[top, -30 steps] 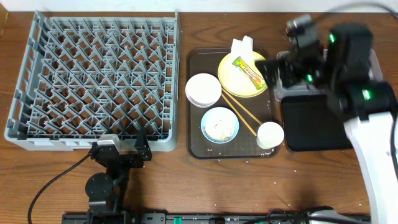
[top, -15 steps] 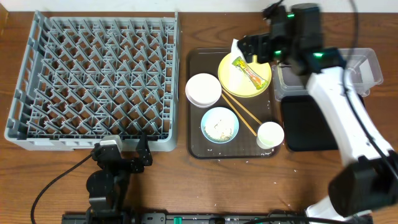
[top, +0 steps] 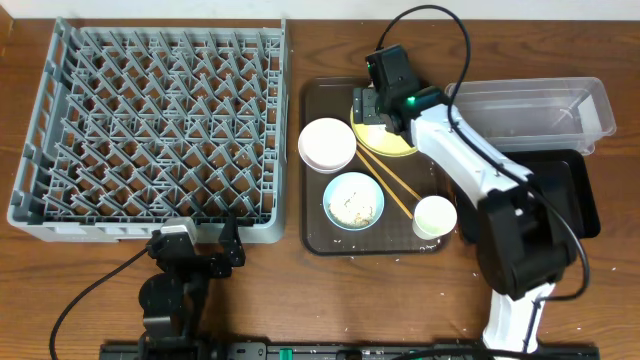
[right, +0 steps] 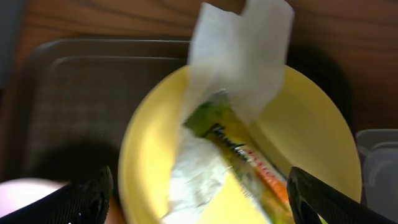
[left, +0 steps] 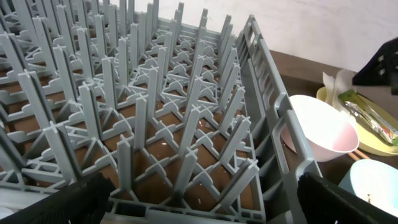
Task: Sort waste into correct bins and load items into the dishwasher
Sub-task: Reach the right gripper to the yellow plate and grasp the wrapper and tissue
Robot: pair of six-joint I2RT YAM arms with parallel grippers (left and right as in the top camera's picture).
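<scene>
My right gripper (top: 388, 98) hangs open over the round yellow plate (top: 368, 137) on the brown serving tray. In the right wrist view the open fingers (right: 199, 205) straddle the green-and-yellow snack wrapper (right: 239, 155), which lies on the plate (right: 305, 137) with the white napkin (right: 239, 56) at its far edge. The white bowl (top: 327, 143), the light blue bowl (top: 354, 200) with rice scraps, the white cup (top: 435, 216) and the chopsticks (top: 392, 183) are on the serving tray. My left gripper (left: 199, 202) is open and empty at the grey dish rack's (top: 150, 120) near edge.
The clear tub (top: 535, 108) stands at the right, with the black tray (top: 570, 200) in front of it, partly under my right arm. The brown serving tray (top: 315, 235) lies between rack and bins. The left wrist view shows the white bowl (left: 320, 127) beside the rack wall.
My right arm has swung left from above the bins to above the yellow plate, uncovering the clear tub and black tray. The left arm has dipped and tilted slightly.
</scene>
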